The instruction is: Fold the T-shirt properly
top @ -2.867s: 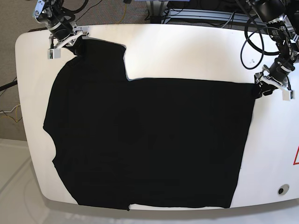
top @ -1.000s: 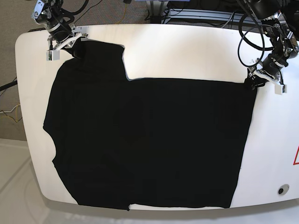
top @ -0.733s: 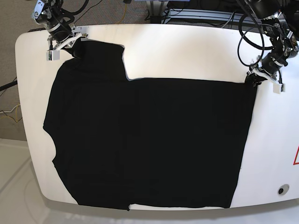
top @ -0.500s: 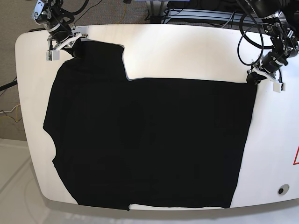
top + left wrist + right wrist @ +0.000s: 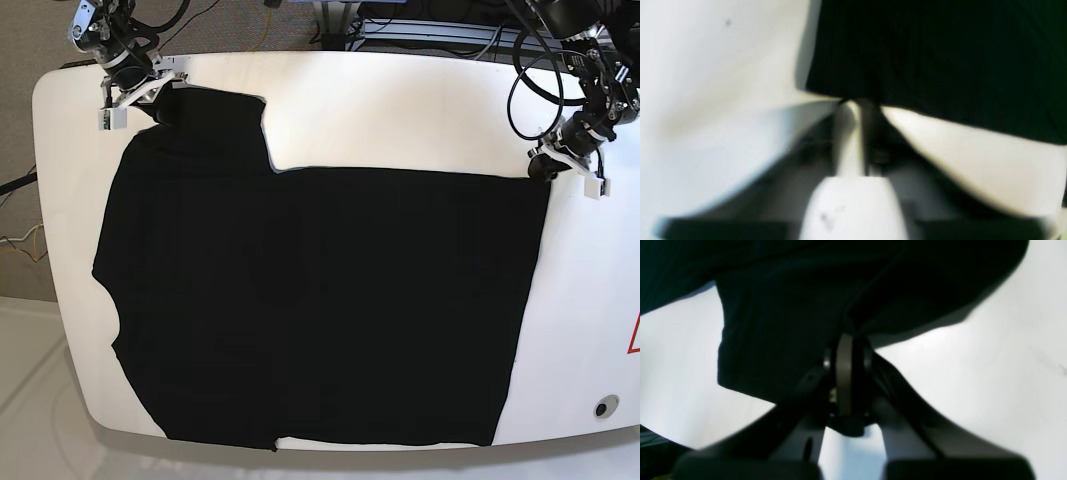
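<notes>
The black T-shirt [image 5: 320, 290] lies spread flat over most of the white table [image 5: 400, 110]. My right gripper [image 5: 158, 92], at the far left of the base view, is shut on the shirt's far left corner; the right wrist view shows its fingertips [image 5: 844, 350] pinching a fold of black cloth [image 5: 790, 306]. My left gripper [image 5: 546, 168], at the far right, is shut on the shirt's far right corner; the left wrist view shows its closed fingertips [image 5: 848, 115] at the cloth's edge [image 5: 940, 60].
A red triangle mark [image 5: 634, 335] and a small round hole [image 5: 601, 408] sit near the table's right edge. Cables [image 5: 530, 95] hang behind the left arm. The shirt's near hem reaches the table's front edge [image 5: 380, 445].
My left gripper has moved back and slightly inward since the earliest frame, but the shirt's right corner has stayed almost in place. My right gripper has shifted slightly toward the front. Over the last half second almost nothing moves.
</notes>
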Robot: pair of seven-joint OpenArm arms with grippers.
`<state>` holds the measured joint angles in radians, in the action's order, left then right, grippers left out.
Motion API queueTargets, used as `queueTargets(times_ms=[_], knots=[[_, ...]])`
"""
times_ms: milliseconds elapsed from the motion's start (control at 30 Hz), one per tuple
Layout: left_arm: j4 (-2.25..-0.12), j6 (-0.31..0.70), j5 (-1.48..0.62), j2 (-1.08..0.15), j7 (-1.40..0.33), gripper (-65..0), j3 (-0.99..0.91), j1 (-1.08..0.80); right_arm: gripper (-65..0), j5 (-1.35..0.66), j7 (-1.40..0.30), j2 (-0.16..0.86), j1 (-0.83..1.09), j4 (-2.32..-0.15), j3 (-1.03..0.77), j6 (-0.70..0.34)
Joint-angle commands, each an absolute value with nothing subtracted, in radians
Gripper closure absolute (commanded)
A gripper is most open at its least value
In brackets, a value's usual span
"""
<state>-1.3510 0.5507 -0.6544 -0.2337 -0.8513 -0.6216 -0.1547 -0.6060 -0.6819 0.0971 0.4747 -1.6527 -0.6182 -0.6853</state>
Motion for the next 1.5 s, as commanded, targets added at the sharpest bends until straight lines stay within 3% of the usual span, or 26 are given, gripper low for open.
queueTargets(times_ms=[0,167,233,267,1067,1400,1467], knots=[[-1.361,0.555,-0.647,-0.241,-0.849,-16.4,-0.617,-0.145,0.0,-0.621,-0.658,0.108,0.477,-1.669,-0.623,-0.698],[-1.358,0.556,-0.655,-0.239,-0.851,-14.7,-0.615,-0.137,0.0,-0.62,-0.658,0.108,0.477,-1.671,-0.625,-0.698],[-1.35,0.555,-0.666,-0.242,-0.878,-0.9,-0.63,-0.132,0.0,-0.621,-0.662,0.107,0.477,-1.675,-0.625,-0.698],[-1.35,0.556,-0.667,-0.241,-0.879,0.0,-0.63,-0.132,0.0,-0.622,-0.662,0.107,0.477,-1.675,-0.625,-0.698],[-1.473,0.557,-0.67,-0.233,-0.889,-0.2,-0.644,-0.204,0.0,-0.607,-0.665,0.105,0.482,-1.671,-0.626,-0.698],[-1.425,0.539,-0.642,-0.239,-0.874,-18.7,-0.628,-0.189,0.0,-0.603,-0.669,0.105,0.48,-1.667,-0.627,-0.698],[-1.411,0.545,-0.653,-0.202,-0.901,-15.3,-0.636,-0.208,-2.4,-0.587,-0.688,0.088,0.472,-1.65,-0.615,-0.687]])
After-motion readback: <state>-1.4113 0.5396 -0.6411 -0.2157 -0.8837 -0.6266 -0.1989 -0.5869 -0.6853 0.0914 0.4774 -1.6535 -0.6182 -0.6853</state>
